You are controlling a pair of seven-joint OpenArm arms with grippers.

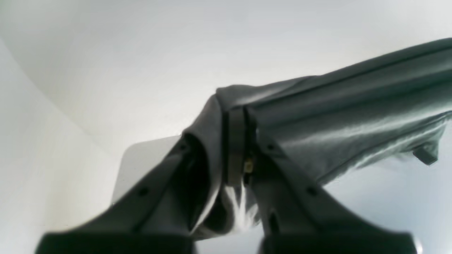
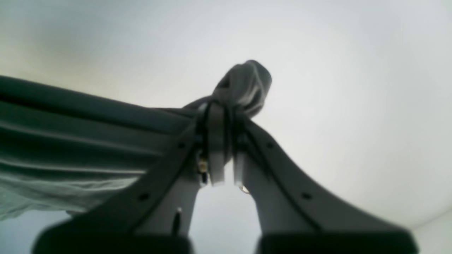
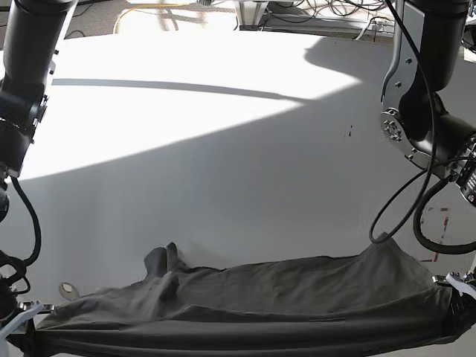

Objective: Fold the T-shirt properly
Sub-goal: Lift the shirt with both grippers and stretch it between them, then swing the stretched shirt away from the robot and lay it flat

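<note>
My left hand (image 1: 243,141) was pinching a bunched edge of the T-shirt (image 3: 297,301), and my right hand (image 2: 224,141) was pinching the opposite end, a knob of cloth poking past its fingertips. The dark charcoal T-shirt hung stretched between them in long folds, its far part draped on the white worktop (image 3: 223,149) near the front edge. I could read no brand, label or print on it.
</note>
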